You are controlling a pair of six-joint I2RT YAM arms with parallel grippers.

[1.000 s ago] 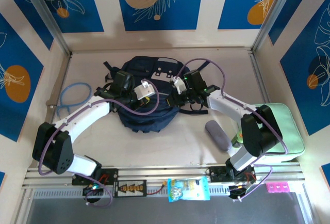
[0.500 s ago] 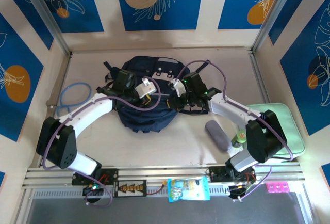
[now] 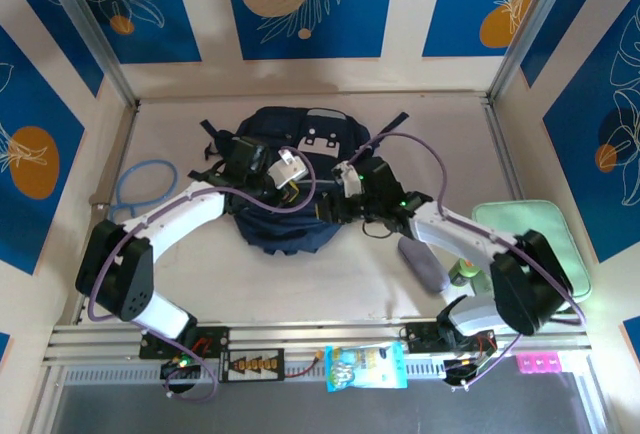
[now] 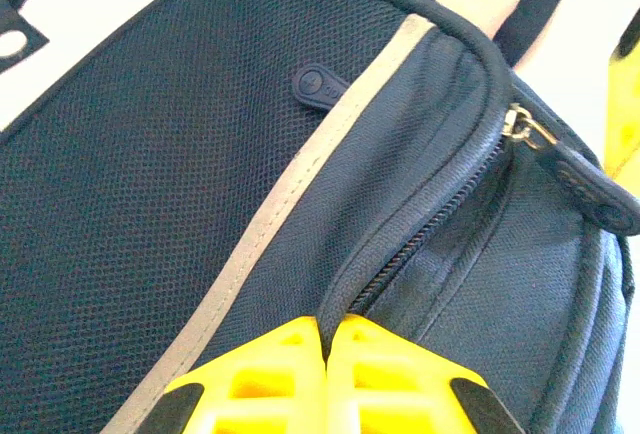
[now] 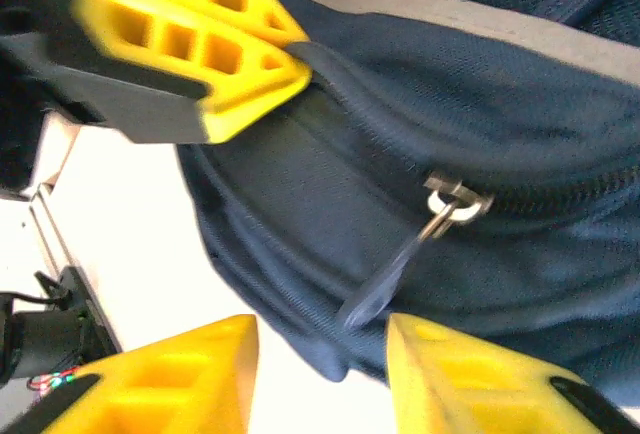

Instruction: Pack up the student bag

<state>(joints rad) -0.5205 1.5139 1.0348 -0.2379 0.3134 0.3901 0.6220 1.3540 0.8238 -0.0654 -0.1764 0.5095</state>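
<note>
The student bag (image 3: 288,234) lies flat on the tabletop (image 3: 330,289) toward the back, in the middle, between the two arms. The left claw (image 4: 325,332) comes at it from the left. Its yellow fingers (image 4: 270,374) are pressed together on a fold of the navy fabric, just beside the zip line and below the grey trim stripe (image 4: 300,174).

The right claw (image 5: 320,326) is at the bag's right front edge, fingers apart and holding nothing. A dark zip pull (image 5: 390,274) hangs from its metal slider (image 5: 450,199) down toward the gap between them. Whether it touches either finger I cannot tell. A mint-green tray lies well apart at the right of the tabletop.
</note>
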